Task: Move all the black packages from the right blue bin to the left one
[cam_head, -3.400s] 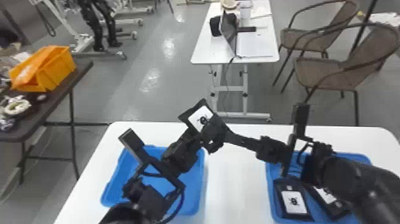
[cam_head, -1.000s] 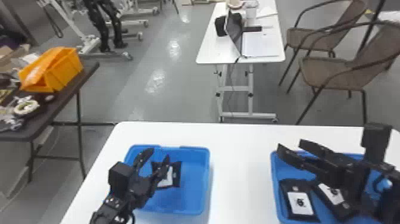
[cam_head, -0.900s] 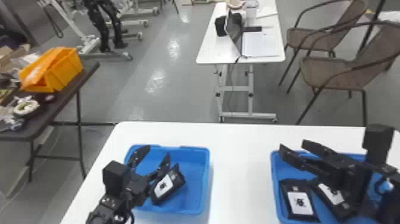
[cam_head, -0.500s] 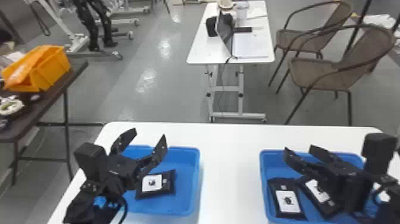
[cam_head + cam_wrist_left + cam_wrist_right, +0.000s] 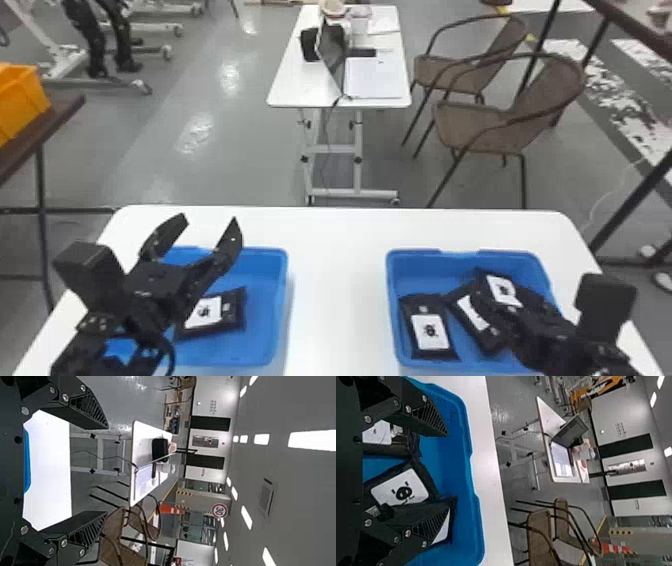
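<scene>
1. My white table (image 5: 340, 290) carries both open blue bins, set well apart.
2. The right blue bin (image 5: 420, 272) has three black packages (image 5: 430, 332) lying in it, white labels up; the left blue bin (image 5: 265, 280) has one black package (image 5: 232, 307).
3. I have my left tool (image 5: 207, 222) above the left bin, fingers spread and empty.
4. My right tool (image 5: 520, 320) is over the right bin's packages, fingers apart.
</scene>
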